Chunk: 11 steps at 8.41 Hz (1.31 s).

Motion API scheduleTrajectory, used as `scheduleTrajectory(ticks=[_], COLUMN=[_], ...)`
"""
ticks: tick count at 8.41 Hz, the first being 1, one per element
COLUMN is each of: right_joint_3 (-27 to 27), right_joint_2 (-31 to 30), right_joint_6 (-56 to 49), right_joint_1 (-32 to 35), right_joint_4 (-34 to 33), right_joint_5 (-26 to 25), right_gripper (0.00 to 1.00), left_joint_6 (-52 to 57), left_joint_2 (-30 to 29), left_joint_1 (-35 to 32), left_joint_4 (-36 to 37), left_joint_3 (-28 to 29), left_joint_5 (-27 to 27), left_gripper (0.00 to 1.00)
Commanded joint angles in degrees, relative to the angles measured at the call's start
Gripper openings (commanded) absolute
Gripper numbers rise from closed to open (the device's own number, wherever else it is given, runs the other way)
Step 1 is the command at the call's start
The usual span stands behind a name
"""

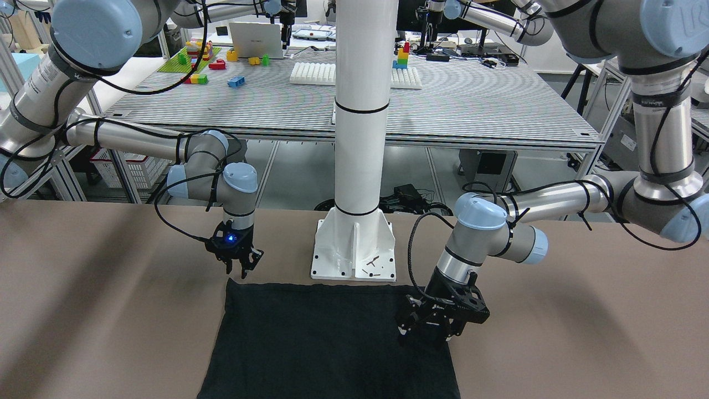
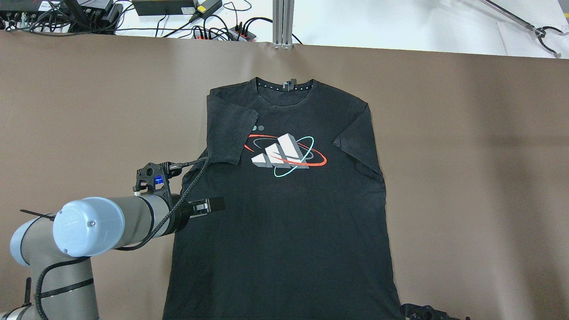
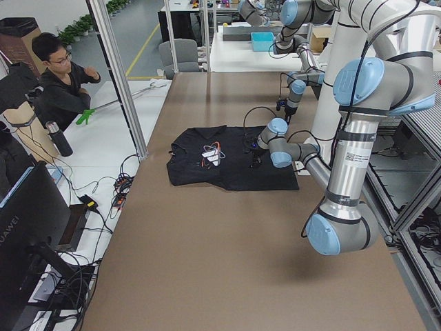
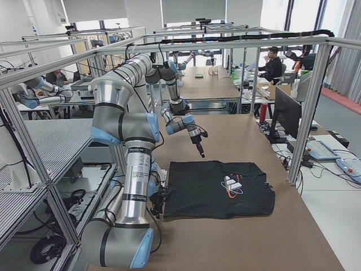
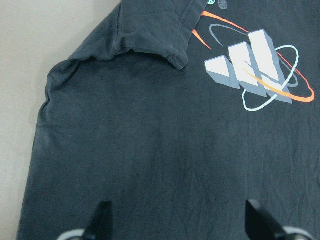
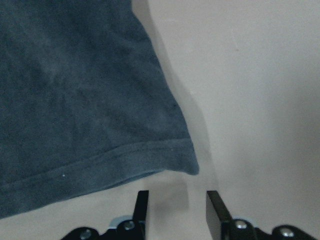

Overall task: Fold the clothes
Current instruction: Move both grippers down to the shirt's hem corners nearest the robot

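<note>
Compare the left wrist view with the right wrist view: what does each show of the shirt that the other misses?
Only the left wrist view: the printed logo on the black T-shirt, a sleeve folded in over the chest, and the left gripper spread wide above the shirt's body. Only the right wrist view: a hem corner, with the right gripper over bare table just off it. Both: dark fabric lying on the brown table, and fingers open, holding nothing.
</note>
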Motion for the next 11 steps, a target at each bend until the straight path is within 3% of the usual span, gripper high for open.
scheduleTrajectory(ticks=[1, 5, 6, 7, 10, 11], right_joint_3=[-0.2, -0.3, -0.3, -0.2, 1.3, 2.3], right_joint_2=[0.1, -0.4, -0.4, -0.3, -0.4, -0.4], right_joint_6=[-4.1, -7.2, -7.2, -7.3, -9.3, -8.4], right_joint_1=[0.9, 2.2, 2.3, 3.4, 4.1, 3.7], right_joint_4=[0.7, 0.8, 0.8, 0.8, 0.8, 0.8], right_joint_5=[0.0, 0.0, 0.0, 0.2, 0.1, 0.5], right_gripper=[0.50, 0.46, 0.27, 0.00, 0.00, 0.00], left_joint_6=[-0.3, -0.3, -0.2, -0.2, -0.5, -2.0], left_joint_2=[0.5, 0.6, 0.5, 0.6, 0.6, 2.6], left_joint_1=[1.2, 1.3, 1.3, 1.3, 1.5, 4.3], left_joint_4=[0.0, 0.0, 0.0, 0.0, 0.0, -0.1], left_joint_3=[-0.4, -0.2, -0.2, -0.1, -0.2, -0.6], left_joint_5=[1.9, 2.4, 2.4, 2.4, 2.5, 3.6], left_gripper=[0.94, 0.93, 0.93, 0.93, 0.93, 0.93])
